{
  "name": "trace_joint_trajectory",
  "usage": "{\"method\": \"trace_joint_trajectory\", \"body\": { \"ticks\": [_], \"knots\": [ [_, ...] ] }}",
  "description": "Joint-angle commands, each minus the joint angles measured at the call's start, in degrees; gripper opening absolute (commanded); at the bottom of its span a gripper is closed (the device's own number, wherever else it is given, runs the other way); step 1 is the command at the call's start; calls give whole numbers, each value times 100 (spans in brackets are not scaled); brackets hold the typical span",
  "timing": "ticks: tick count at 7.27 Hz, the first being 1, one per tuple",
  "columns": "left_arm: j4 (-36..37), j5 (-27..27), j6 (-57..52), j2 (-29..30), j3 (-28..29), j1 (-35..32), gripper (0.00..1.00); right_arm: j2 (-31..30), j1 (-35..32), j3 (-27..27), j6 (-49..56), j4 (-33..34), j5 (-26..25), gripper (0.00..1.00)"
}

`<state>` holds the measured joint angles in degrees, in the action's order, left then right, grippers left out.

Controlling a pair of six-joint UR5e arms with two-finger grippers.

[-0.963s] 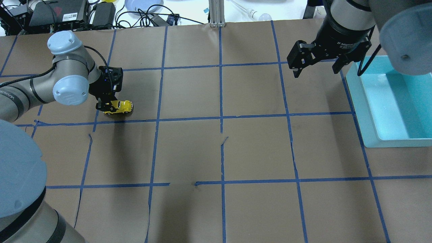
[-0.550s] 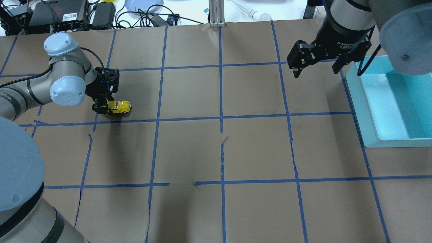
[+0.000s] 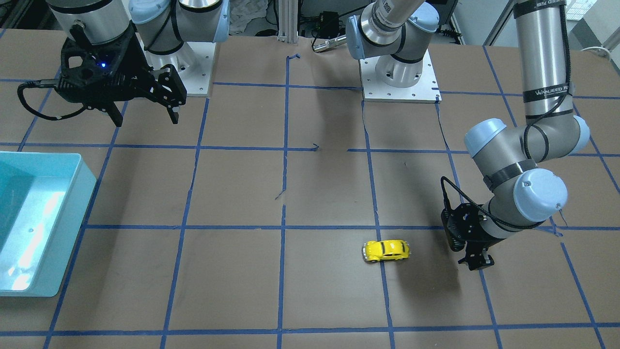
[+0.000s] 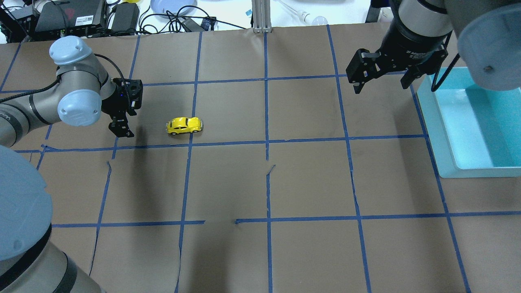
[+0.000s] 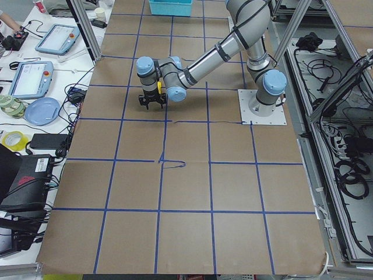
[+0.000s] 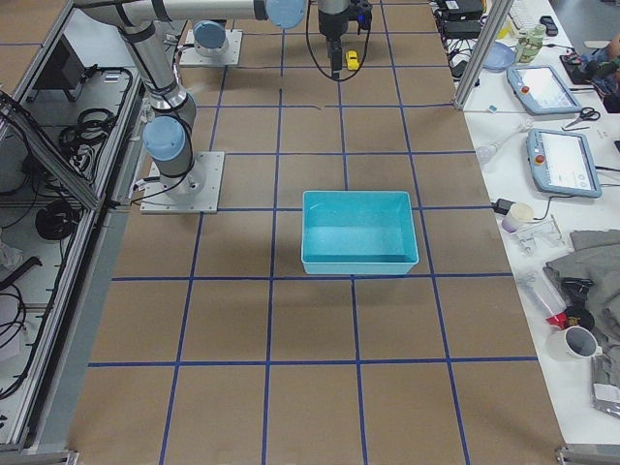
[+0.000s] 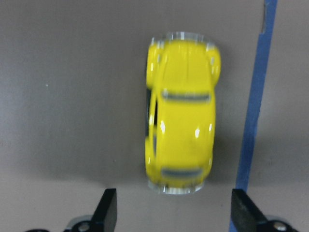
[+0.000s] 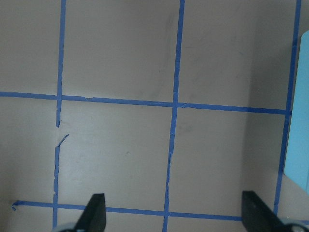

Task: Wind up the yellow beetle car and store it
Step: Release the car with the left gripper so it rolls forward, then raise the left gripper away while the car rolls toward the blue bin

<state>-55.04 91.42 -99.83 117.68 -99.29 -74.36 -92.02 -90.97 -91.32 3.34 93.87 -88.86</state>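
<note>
The yellow beetle car (image 4: 184, 125) stands free on its wheels on the brown table, near a blue tape line, and also shows in the front view (image 3: 386, 250). My left gripper (image 4: 121, 128) is open and empty, low over the table to the car's left and apart from it. In the left wrist view the car (image 7: 181, 135) lies just beyond the spread fingertips (image 7: 108, 209). My right gripper (image 4: 382, 85) is open and empty, held above the table at the far right next to the bin. Its wrist view shows only bare table between the fingers (image 8: 95, 212).
A light-blue open bin (image 4: 443, 134) stands on the table's right part, also in the front view (image 3: 82, 194). Blue tape lines grid the brown paper, torn in places. Cables, boxes and a plate lie beyond the far edge (image 4: 122, 16).
The left gripper, which held the car, has opened and drawn back a little to the left. The car has rolled to the right, away from it. The right arm has not moved.
</note>
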Motion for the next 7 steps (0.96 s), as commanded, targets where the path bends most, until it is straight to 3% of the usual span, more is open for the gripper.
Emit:
{"method": "trace_joint_trajectory", "body": {
  "ticks": [1,3,7],
  "knots": [
    [-51,-1,104,-70,33,-148,84,0,0,0,0,0,0,100],
    [-77,-1,261,-201,42,-297,84,9,0,0,0,0,0,100],
    [-1418,-719,1909,-938,304,-377,84,9,0,0,0,0,0,100]
  ]
}}
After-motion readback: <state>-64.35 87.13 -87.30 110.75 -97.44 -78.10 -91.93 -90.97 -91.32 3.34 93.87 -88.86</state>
